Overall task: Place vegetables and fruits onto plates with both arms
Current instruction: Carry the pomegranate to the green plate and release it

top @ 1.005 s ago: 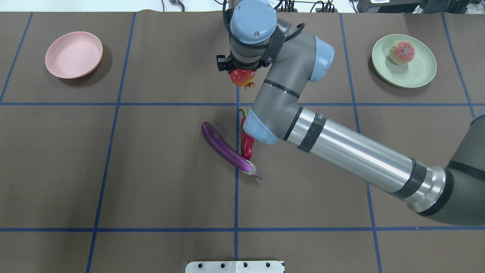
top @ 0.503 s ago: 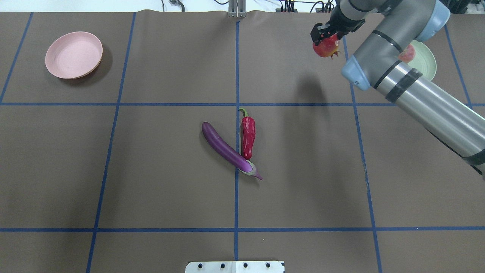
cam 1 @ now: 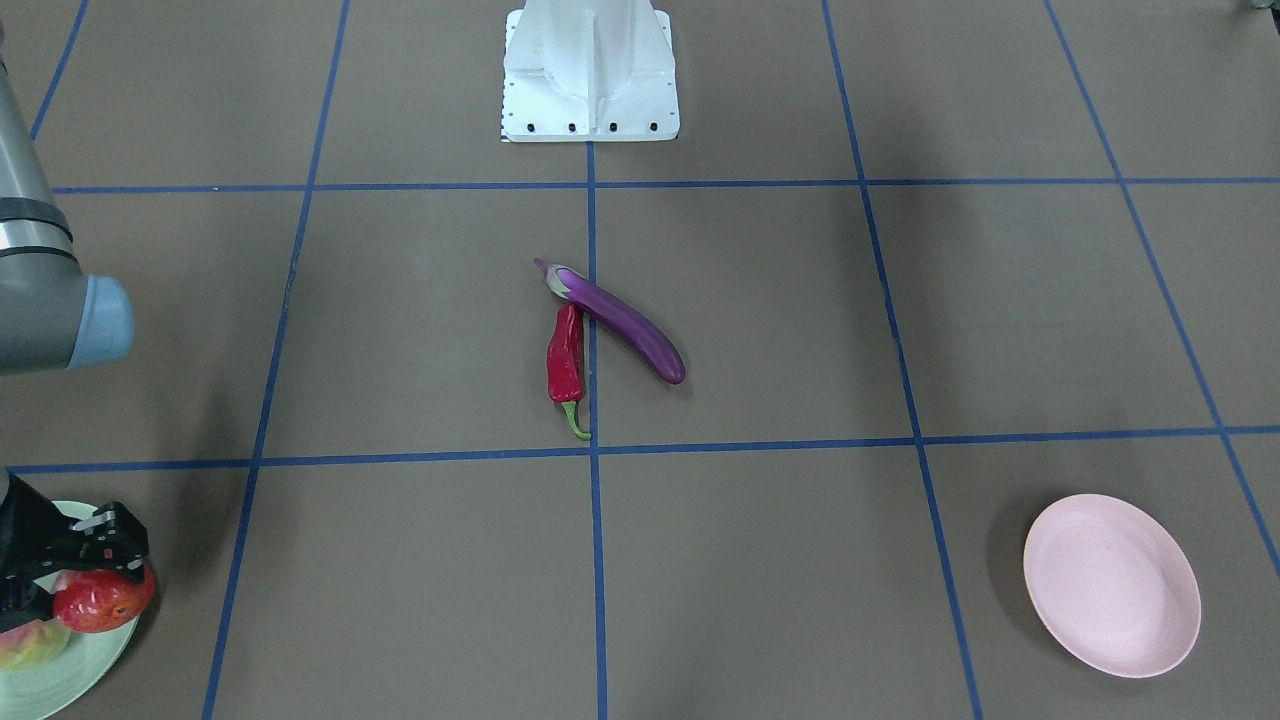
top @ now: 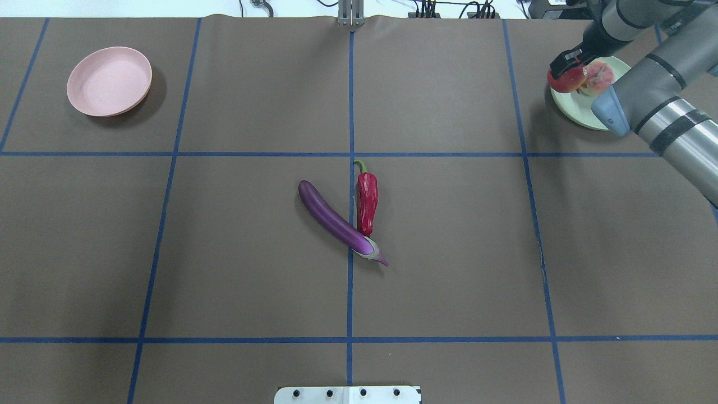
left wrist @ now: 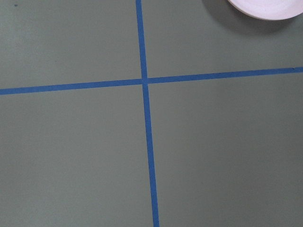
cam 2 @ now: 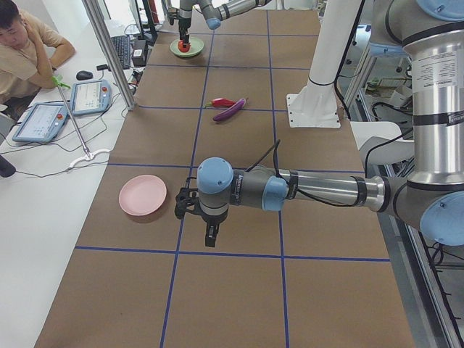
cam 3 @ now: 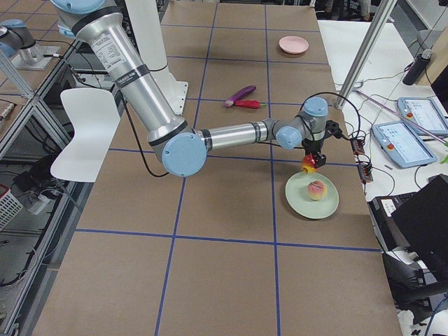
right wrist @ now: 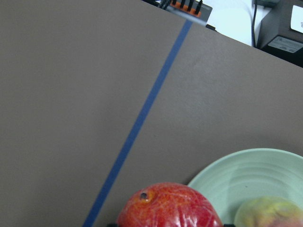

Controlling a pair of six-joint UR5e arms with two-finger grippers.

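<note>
One fruit, the red-orange fruit (top: 566,81), hangs clamped in the right gripper (top: 565,66) over the green plate (top: 578,111) at its rim, just beside the peach (top: 599,76) lying on that plate. I'd carry it further over the plate's middle before lowering, or it may roll off or knock the peach. The eggplant (top: 331,220) and chili (top: 367,196) lie well apart from the plate. Whether the left gripper (cam 2: 197,210) is wide or closed, I cannot tell.

Red fruit (top: 566,82) hangs over mint plate (top: 578,115), beside peach (top: 600,76).
</note>
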